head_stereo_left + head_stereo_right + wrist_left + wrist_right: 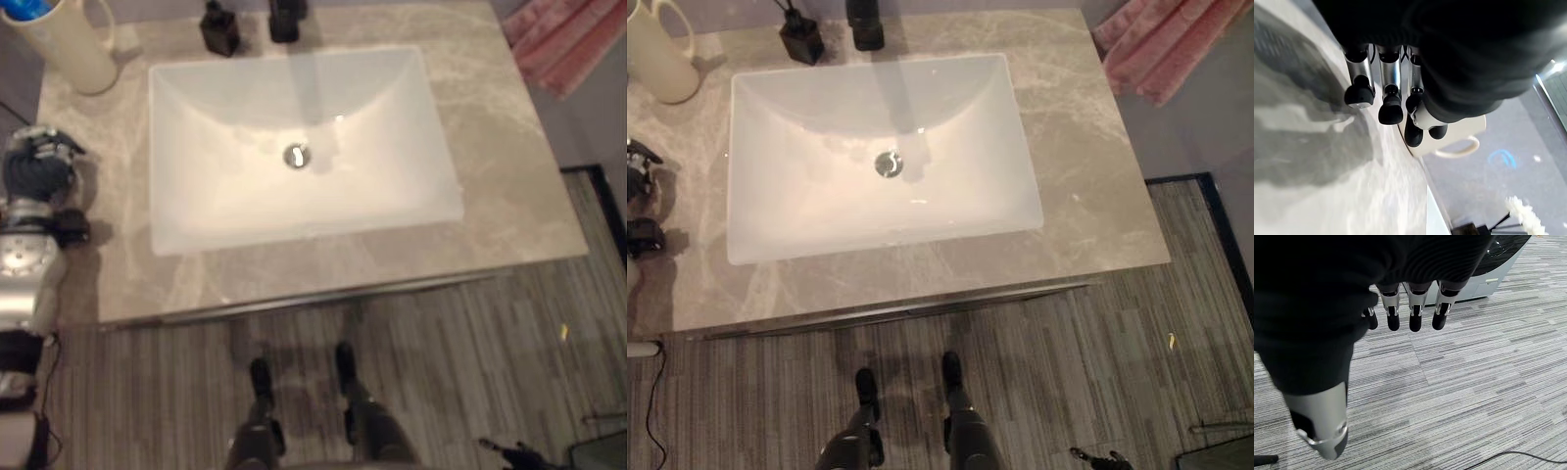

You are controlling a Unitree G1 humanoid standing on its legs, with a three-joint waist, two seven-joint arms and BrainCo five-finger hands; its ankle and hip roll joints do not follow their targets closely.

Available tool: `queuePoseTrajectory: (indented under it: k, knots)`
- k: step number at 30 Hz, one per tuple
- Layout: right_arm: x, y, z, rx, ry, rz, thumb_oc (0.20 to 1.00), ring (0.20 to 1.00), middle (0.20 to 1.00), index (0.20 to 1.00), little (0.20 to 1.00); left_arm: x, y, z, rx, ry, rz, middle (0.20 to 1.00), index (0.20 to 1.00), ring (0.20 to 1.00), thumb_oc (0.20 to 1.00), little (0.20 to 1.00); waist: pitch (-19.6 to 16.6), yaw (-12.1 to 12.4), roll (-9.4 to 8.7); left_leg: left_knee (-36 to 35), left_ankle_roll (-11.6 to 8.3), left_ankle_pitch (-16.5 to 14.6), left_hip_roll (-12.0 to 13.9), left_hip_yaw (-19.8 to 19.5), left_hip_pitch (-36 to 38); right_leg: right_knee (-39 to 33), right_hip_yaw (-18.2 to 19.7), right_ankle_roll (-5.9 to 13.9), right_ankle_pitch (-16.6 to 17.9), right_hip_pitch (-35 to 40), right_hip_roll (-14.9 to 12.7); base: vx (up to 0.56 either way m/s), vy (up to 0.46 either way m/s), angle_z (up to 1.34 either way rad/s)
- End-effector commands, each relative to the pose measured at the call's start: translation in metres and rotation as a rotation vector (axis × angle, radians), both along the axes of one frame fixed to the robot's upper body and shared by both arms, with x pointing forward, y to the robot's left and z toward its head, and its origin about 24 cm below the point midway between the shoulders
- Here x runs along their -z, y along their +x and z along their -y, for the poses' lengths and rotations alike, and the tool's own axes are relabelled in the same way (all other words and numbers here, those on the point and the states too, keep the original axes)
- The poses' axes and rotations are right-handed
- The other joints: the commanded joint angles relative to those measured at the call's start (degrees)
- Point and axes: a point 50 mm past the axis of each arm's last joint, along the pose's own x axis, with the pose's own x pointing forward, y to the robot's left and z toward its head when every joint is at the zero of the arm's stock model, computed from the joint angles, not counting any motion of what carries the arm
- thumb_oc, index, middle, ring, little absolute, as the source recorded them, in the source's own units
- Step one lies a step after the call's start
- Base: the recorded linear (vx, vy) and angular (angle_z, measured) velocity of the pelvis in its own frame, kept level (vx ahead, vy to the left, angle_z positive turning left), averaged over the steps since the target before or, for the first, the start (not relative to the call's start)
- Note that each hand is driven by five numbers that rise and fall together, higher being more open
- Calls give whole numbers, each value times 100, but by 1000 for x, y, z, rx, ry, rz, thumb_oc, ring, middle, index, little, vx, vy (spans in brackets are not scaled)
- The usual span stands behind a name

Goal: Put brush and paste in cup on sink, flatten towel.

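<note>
Left hand (pixel 39 171): sits at the far left edge of the counter (pixel 500 166), over the marble-patterned top, dark ribbed cover uppermost; in its own wrist view the fingers (pixel 1359 93) are curled nearly shut in a row, dark tips just above the stone, with nothing held between them and the thumb. Cup (pixel 69 44): cream-coloured, tall, with a loop handle on its side, standing upright at the back left corner of the counter, beyond the left hand and apart from it; in the left wrist view its pale body and handle (pixel 1457 147) show just past the fingertips. Blue item (pixel 24 8): stands inside the cup, poking above the rim; too little is in frame to tell brush from paste. Sink (pixel 186 225): white rectangular basin set into the middle of the counter, metal drain (pixel 296 156) at its centre, to the right of the left hand. Dark bottle (pixel 218 29) and dark tap (pixel 284 20): upright behind the basin's rear edge, side by side, between cup and towel. Towel (pixel 563 44): pink, ribbed, bunched in folds at the back right, hanging past the counter's right corner, well apart from the left hand. Right hand (pixel 1410 308): hangs over grey striped carpet (pixel 1474 382), fingers straight and slightly spread, holding nothing, away from all counter items.
</note>
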Motion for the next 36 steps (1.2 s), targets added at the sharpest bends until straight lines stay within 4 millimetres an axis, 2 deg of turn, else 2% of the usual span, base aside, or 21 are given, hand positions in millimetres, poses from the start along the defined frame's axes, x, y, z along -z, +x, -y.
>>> queuePoseTrajectory:
  k: [1, 8, 13, 16, 25, 36]
  knots:
    - [-12, -24, 27, 24, -79, -83, 1000, 1000, 1000, 1000, 1000, -29, -7, -18, -82, 8, 113, 200, 200, 200, 200, 200, -232, -100, 46, 74, 141, -265, 47, -205, 123, -7, -223, 107, -182, 54, -184, 0, 0, 0]
    - [-15, -27, 33, 8, -97, -102, 1000, 1000, 1000, 1000, 1000, -45, 1, -27, -141, -20, 145, 200, 200, 200, 200, 200, -263, -205, 48, 74, 124, -233, 66, -197, 55, -7, -225, 107, -163, -1, -180, 0, 0, 0]
    - [-24, -25, 45, 21, -134, -86, 1000, 1000, 1000, 1000, 1000, -66, 13, -24, -164, -16, 165, 200, 200, 200, 200, 200, -260, -285, -10, 74, 105, -208, 82, -189, -20, -7, -212, 131, -140, -74, -160, 0, 0, 0]
    - [-24, -27, 46, 26, -131, -89, 1000, 1000, 1000, 1000, 1000, -74, 16, -26, -186, -22, 177, 200, 200, 200, 200, 200, -221, -317, -47, 74, 94, -182, 89, -182, -65, -7, -191, 149, -115, -136, -148, 9, -4, -2]
    - [-19, -28, 39, 41, -100, -79, 1000, 1000, 1000, 1000, 1000, -85, 16, -37, -255, -43, 180, 200, 200, 200, 200, 200, -165, -369, -110, 74, 69, -133, 120, -203, -226, -7, -162, 171, -92, -302, -131, 38, 4, -3]
    - [-14, -30, 31, 31, -69, -86, 1000, 1000, 1000, 1000, 1000, -90, 9, -36, -259, 7, 198, 200, 200, 200, 200, 200, -162, -296, -153, 74, 87, -154, 95, -314, -283, -7, -205, 159, -137, -308, -144, 34, 12, 0]
